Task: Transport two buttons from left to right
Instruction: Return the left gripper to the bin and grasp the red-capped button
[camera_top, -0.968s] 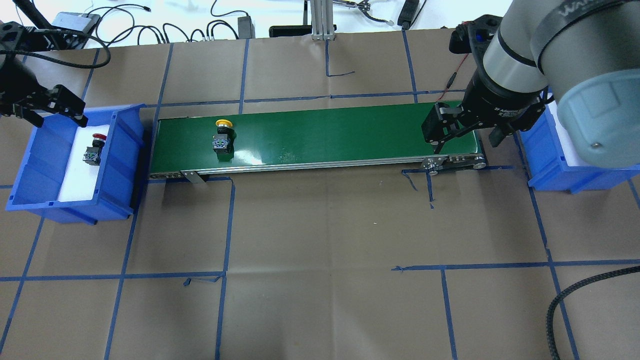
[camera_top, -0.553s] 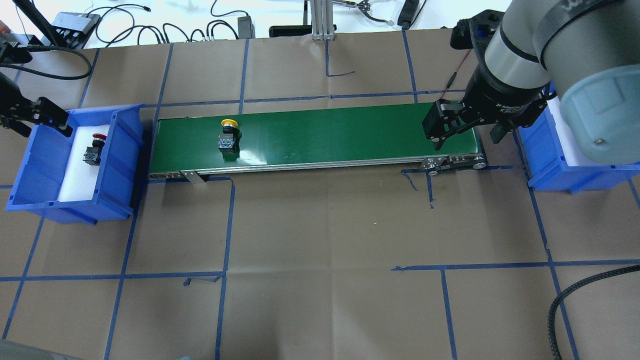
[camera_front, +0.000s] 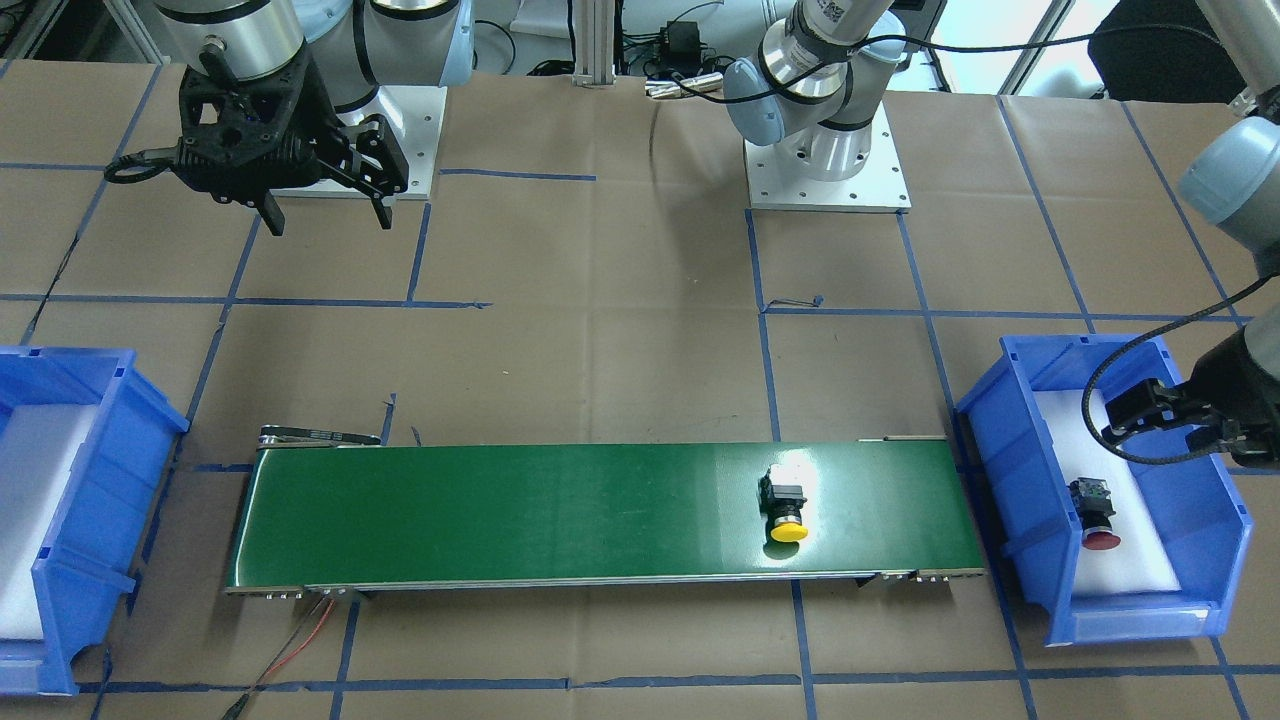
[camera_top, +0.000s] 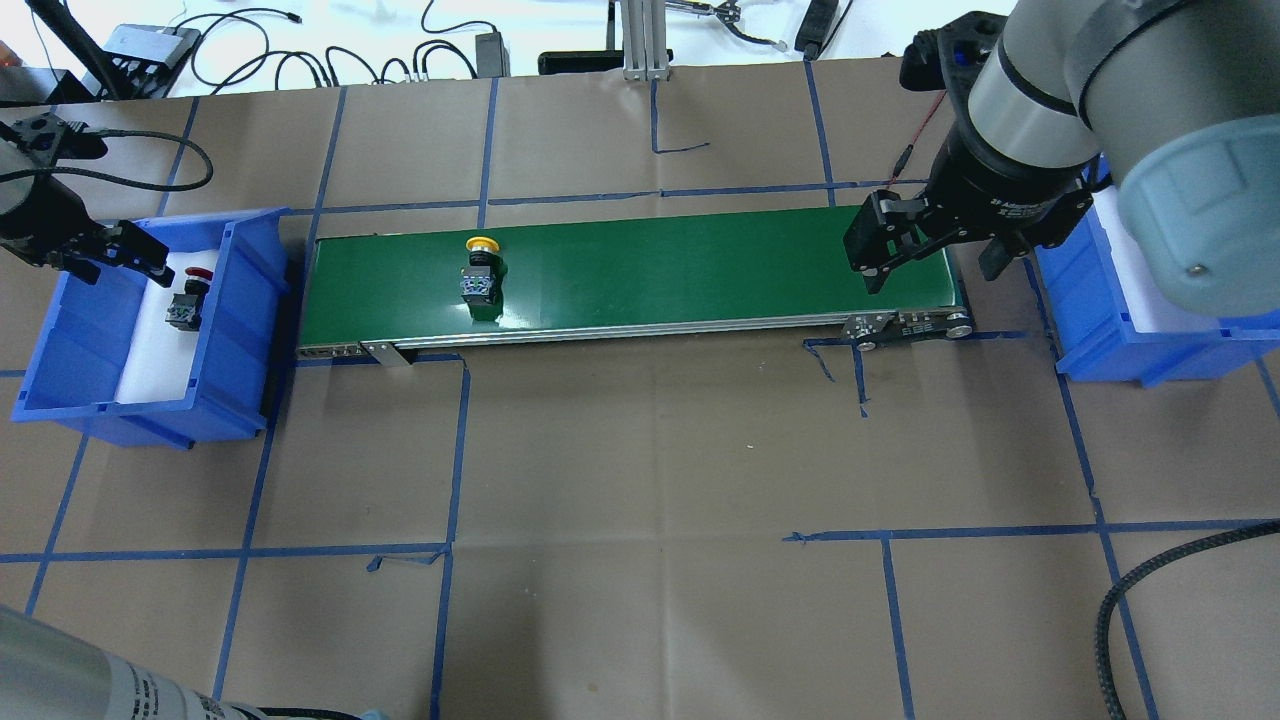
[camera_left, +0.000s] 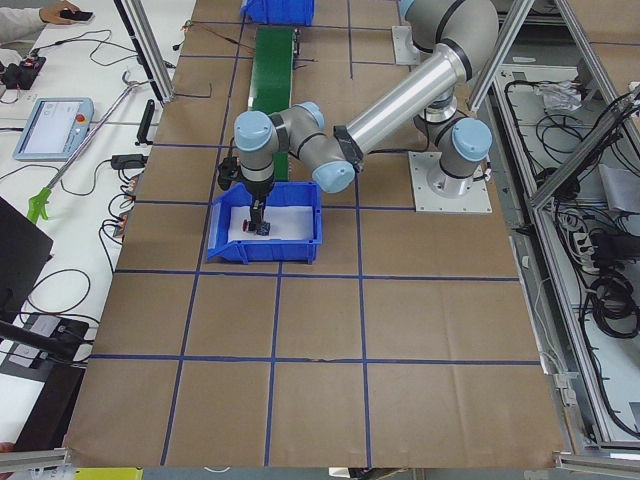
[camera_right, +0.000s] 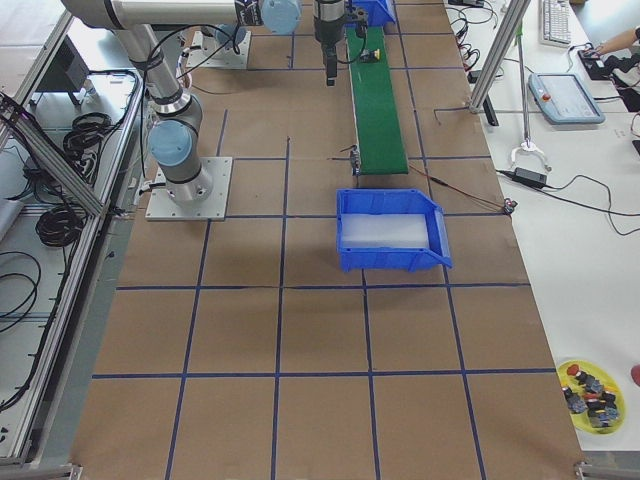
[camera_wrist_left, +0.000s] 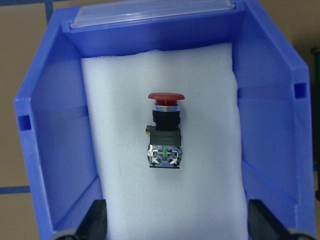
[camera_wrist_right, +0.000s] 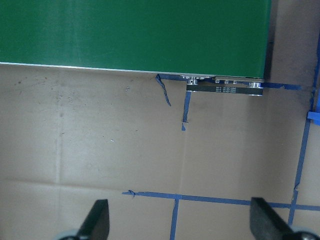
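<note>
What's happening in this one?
The job runs left to right along a green conveyor belt. The yellow button lies on the belt, nearer its left end. The red button lies on foam in the left blue bin, with the left tool open above it, holding nothing. The right tool hangs open near the belt's right end, beside the right blue bin, which holds neither button.

Looks like a robotics lab or test cell. Shows a table papered brown and gridded with blue tape, a white bolted mounting plate at the top of the front-facing view, an aluminium post at top centre of the overhead view, loose cables at the right edge of the left-end view, and a teach pendant at its upper left.
</note>
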